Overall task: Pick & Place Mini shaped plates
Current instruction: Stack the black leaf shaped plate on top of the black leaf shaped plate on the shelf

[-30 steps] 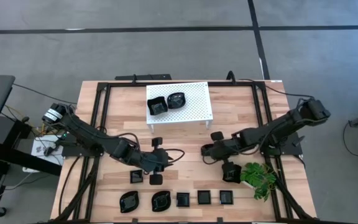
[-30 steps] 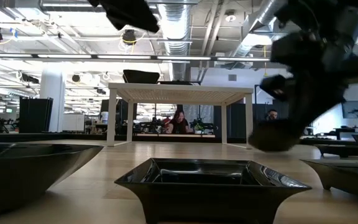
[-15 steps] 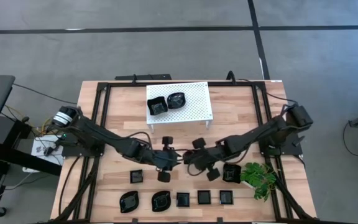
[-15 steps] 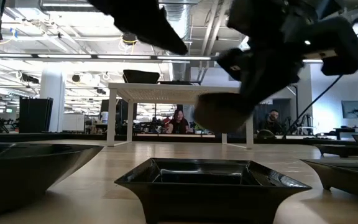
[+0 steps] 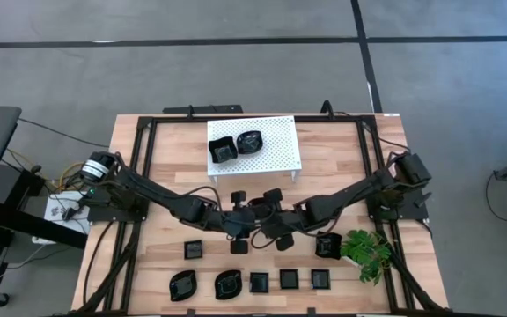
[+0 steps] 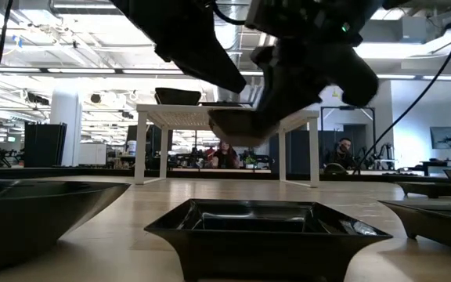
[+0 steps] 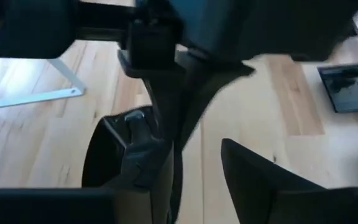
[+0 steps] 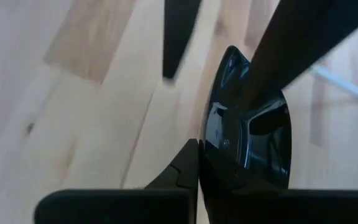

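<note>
My right gripper (image 5: 269, 220) is shut on one mini shaped plate (image 8: 247, 143), a glossy black dish, held in the air over the middle of the table. My left gripper (image 5: 238, 220) is open right beside it. In the left wrist view its two fingers (image 7: 253, 174) stand on either side of the plate (image 7: 178, 130); I cannot tell whether they touch it. Several more black plates (image 5: 260, 283) lie in a row along the near edge, two (image 5: 194, 250) behind the row. Two plates (image 5: 223, 151) sit on the white rack (image 5: 275, 145). My right gripper pinches the plate by its rim (image 8: 209, 152) between its two fingers, coming from the table's right and slanting downward. The plate (image 6: 237, 129) hangs under the gripper, lifted clear of the table.
A green leafy plant (image 5: 366, 251) stands at the near right, with a plate (image 5: 326, 246) next to it. The white rack stands on legs at the far middle. Black frame rails (image 5: 144, 167) run along the table's sides.
My right gripper has carried the plate from near the plant toward the table's left, to the middle, rising a little and rolling. My left gripper has moved toward the table's right and down to meet it, so its fingers now flank the plate.
</note>
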Robot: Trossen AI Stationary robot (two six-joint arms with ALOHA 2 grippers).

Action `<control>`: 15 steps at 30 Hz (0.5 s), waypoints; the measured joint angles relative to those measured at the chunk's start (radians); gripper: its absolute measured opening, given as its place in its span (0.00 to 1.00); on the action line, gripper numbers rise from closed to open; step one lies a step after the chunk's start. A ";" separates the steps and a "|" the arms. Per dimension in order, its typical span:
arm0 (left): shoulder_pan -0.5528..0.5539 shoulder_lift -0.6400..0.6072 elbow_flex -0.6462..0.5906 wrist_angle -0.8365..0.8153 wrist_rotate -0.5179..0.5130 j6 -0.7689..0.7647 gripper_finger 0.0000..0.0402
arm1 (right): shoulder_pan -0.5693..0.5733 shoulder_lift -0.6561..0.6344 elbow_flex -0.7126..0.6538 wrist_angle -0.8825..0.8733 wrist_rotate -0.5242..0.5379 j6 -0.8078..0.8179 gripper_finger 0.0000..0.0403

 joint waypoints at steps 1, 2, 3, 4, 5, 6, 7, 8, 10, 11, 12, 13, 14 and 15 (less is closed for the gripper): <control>0.005 -0.002 0.000 0.003 -0.001 -0.005 0.33 | 0.000 -0.002 0.000 0.000 0.014 0.000 0.01; 0.009 -0.002 0.000 0.002 0.000 -0.007 0.32 | 0.002 -0.007 -0.001 -0.007 0.032 0.000 0.01; 0.011 -0.002 0.000 -0.001 0.004 -0.010 0.31 | 0.006 -0.013 -0.002 -0.011 0.048 0.000 0.01; 0.012 -0.002 -0.005 -0.002 0.006 -0.015 0.31 | 0.008 -0.020 -0.001 -0.004 0.055 0.000 0.01; 0.013 -0.002 -0.013 -0.001 0.004 -0.024 0.30 | 0.008 -0.029 -0.001 -0.002 0.057 0.000 0.00; 0.014 -0.002 -0.021 -0.003 0.003 -0.030 0.29 | 0.008 -0.036 -0.001 -0.008 0.054 0.000 0.00; 0.015 -0.002 -0.032 -0.004 0.002 -0.036 0.28 | 0.008 -0.039 -0.001 -0.009 0.051 0.000 0.00; 0.015 -0.002 -0.041 -0.001 0.000 -0.047 0.28 | 0.008 -0.040 -0.001 -0.009 0.050 0.000 0.00; 0.016 -0.002 -0.055 0.010 -0.001 -0.054 0.27 | 0.010 -0.042 -0.001 -0.012 0.047 0.000 0.00; 0.018 -0.003 -0.063 0.017 -0.003 -0.053 0.26 | 0.009 -0.044 -0.002 -0.009 0.047 0.000 0.00; 0.020 -0.003 -0.068 0.018 -0.008 -0.053 0.26 | 0.009 -0.044 -0.002 -0.005 0.047 0.000 0.00; 0.021 -0.003 -0.070 0.020 -0.017 -0.053 0.26 | 0.008 -0.044 -0.002 -0.004 0.047 0.000 0.00; 0.021 -0.003 -0.071 0.021 -0.021 -0.053 0.26 | 0.008 -0.044 -0.002 -0.004 0.047 0.000 0.00; 0.021 -0.003 -0.071 0.024 -0.023 -0.053 0.26 | 0.006 -0.044 -0.002 -0.004 0.047 0.000 0.00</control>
